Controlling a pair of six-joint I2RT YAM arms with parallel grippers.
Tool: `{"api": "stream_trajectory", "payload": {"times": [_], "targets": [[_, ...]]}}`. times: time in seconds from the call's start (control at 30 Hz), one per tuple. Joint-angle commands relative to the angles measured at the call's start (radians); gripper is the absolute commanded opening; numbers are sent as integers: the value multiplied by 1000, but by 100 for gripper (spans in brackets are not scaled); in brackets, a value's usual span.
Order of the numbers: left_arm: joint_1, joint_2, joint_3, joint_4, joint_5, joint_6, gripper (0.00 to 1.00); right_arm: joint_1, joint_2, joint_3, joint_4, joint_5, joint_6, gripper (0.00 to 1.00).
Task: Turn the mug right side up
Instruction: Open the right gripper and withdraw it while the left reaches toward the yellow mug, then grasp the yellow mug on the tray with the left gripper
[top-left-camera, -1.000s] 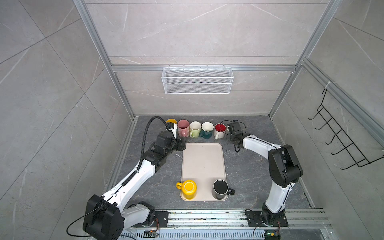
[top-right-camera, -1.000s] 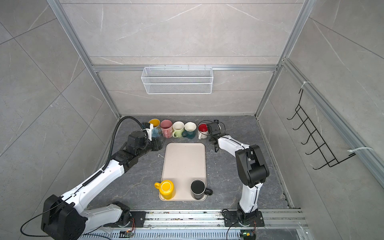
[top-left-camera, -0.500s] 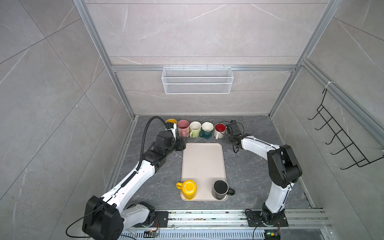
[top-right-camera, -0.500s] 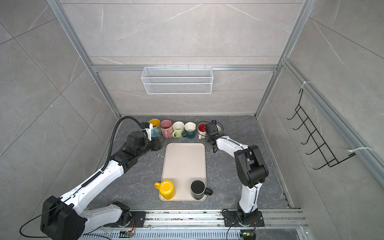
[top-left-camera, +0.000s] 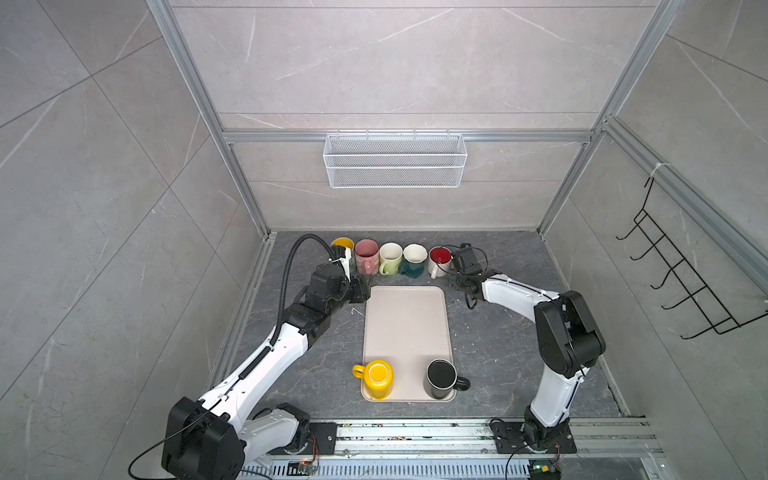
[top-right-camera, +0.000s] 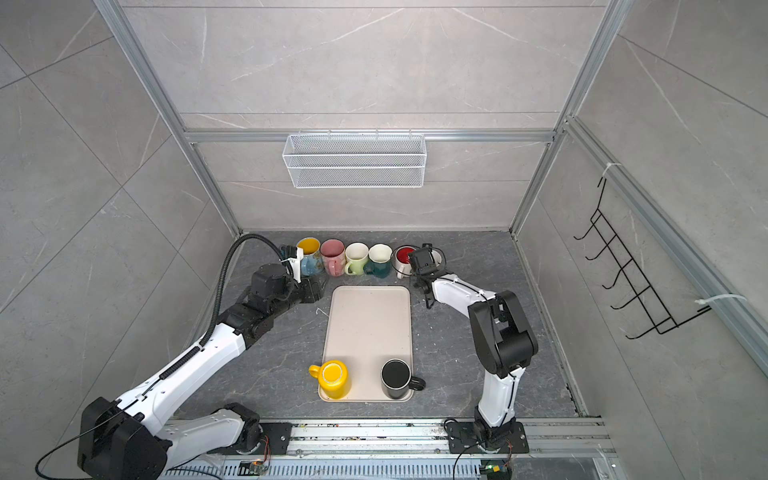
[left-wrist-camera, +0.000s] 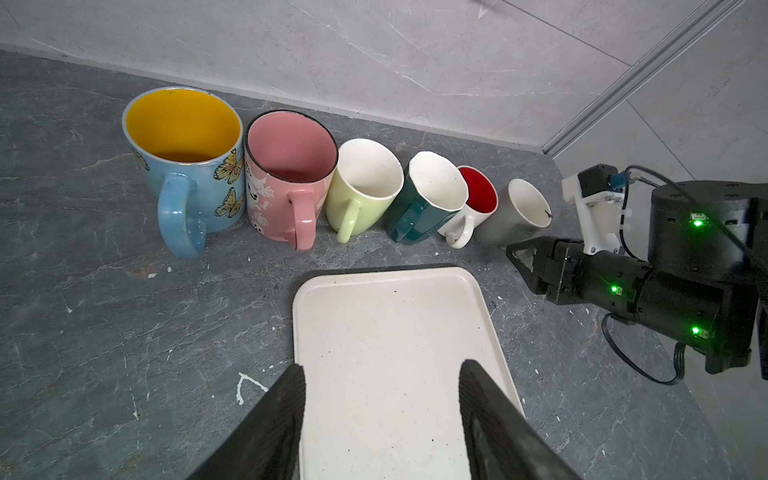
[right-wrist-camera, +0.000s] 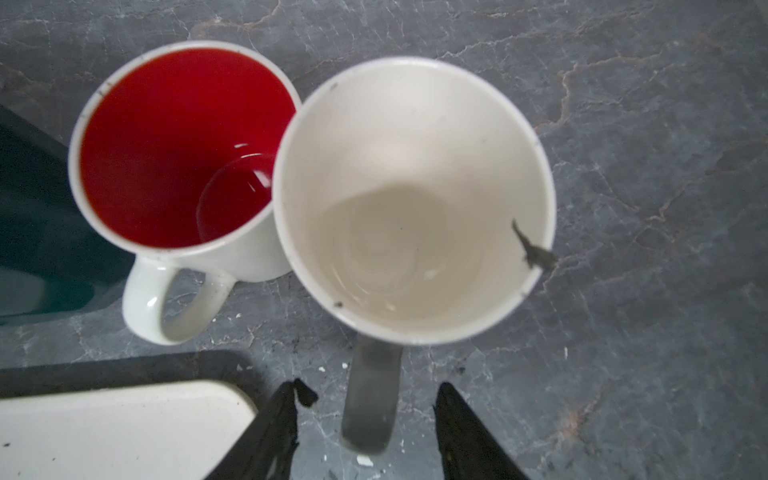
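I see the grey mug (right-wrist-camera: 415, 199) standing mouth-up just right of the red mug (top-left-camera: 439, 254), upper middle in a top view. My right gripper (right-wrist-camera: 372, 399) is open, jaws either side of its handle, not touching. My left gripper (left-wrist-camera: 381, 374) hangs open over the tray (left-wrist-camera: 374, 316).

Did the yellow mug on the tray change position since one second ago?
No. The yellow mug sits in the same corner of the tray, bottom left in both top views, handle past the tray's left edge.
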Motion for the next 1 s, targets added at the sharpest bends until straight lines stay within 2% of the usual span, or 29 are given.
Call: {"api": "stream_trajectory", "payload": {"times": [0.0,0.17,0.33,0.53,0.73,0.97], "targets": [[6,-39,15,-14,-25,28,62,19,-77,-21,16,24,-10,58],[6,-57,41,-97,-72,39,63,43,-155,-41,-21,41,2,59],[6,6,201,-419,-198,-34,64,93,-244,-76,-73,41,51,59],[10,72,317,-711,-161,-187,65,190,-308,-90,-130,40,104,59],[25,35,252,-777,-48,-444,61,271,-328,-54,-188,19,143,59],[38,-102,113,-815,52,-904,58,319,-370,-71,-184,-7,181,59]]}}
